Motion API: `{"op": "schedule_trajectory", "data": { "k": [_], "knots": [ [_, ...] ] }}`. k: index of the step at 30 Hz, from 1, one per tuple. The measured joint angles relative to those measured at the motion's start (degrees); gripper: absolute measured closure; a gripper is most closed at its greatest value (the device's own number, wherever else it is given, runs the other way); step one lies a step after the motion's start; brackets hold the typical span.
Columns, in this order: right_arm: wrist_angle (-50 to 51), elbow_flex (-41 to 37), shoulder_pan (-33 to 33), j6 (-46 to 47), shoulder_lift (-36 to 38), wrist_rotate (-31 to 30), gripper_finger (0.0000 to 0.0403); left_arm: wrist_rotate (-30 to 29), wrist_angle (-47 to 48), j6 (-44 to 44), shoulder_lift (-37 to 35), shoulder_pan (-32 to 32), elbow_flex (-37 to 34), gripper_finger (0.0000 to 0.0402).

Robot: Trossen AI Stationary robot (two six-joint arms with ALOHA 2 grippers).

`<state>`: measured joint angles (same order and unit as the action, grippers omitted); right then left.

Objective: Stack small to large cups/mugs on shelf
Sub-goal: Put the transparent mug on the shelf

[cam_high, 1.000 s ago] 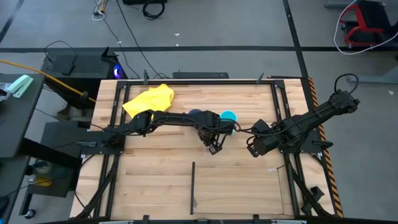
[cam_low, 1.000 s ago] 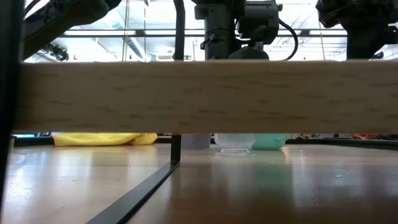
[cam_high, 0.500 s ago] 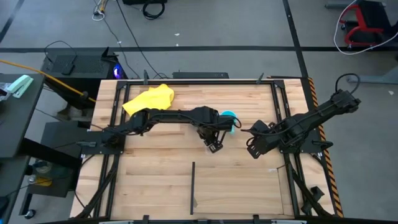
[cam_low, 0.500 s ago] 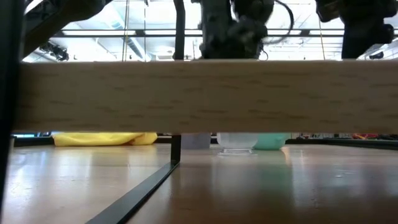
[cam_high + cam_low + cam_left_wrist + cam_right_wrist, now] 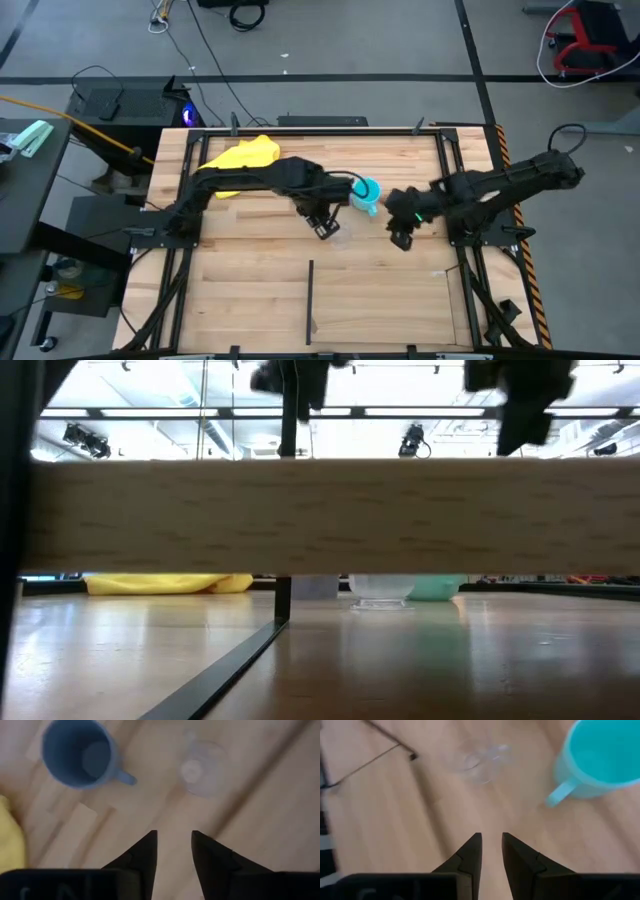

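The tiny clear cup [image 5: 202, 769] stands on the wood, also in the low view [image 5: 380, 591] and the right wrist view [image 5: 481, 759]. The grey-blue mug [image 5: 79, 752] stands upright beside it, handle toward the clear cup. The cyan mug [image 5: 368, 194] stands upright to their right [image 5: 605, 756]. My left gripper [image 5: 322, 228] hovers open above the wood, short of the clear cup [image 5: 174, 842]. My right gripper [image 5: 400, 238] is open by a narrow gap [image 5: 491, 845], short of the cyan mug's handle [image 5: 560, 793]. The shelf section [image 5: 390, 300] lies at the table's near side.
A yellow cloth [image 5: 240, 158] lies at the table's far left, beside the grey-blue mug. A thin black divider bar [image 5: 309, 290] runs toward the near edge. A black frame [image 5: 455, 200] edges the table. A wood plank [image 5: 320, 515] crosses the low view.
My left gripper has risen from beside the clear cup and drawn back a little toward the table's left, its arm bending upward. My right gripper has moved toward the table's left, nearer the cyan mug. The cups stay where they were.
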<state>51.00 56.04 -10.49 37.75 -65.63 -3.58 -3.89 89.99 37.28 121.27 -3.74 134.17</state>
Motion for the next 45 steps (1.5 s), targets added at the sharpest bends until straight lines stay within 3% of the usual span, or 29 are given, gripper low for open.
{"op": "schedule_trajectory", "data": {
  "k": [9,15,19,45],
  "knots": [
    [-0.42,10.74,11.66,-22.76,-10.72,3.48,0.0320,-2.72,0.02,7.10,-3.08,-8.05,0.00,0.0287],
    [5.12,20.35,12.99,-33.77,-22.99,6.88,0.0320,-2.78,0.10,13.84,-3.01,-13.90,-0.49,0.0285],
    [6.10,22.69,12.52,-40.48,-28.38,7.28,0.0319,-4.12,0.04,16.68,-2.97,-17.79,-0.57,0.0290],
    [3.80,31.57,10.20,-52.83,-42.57,8.15,0.0312,-12.91,0.03,45.14,-4.06,-35.62,-0.55,0.0344]
  ]
}}
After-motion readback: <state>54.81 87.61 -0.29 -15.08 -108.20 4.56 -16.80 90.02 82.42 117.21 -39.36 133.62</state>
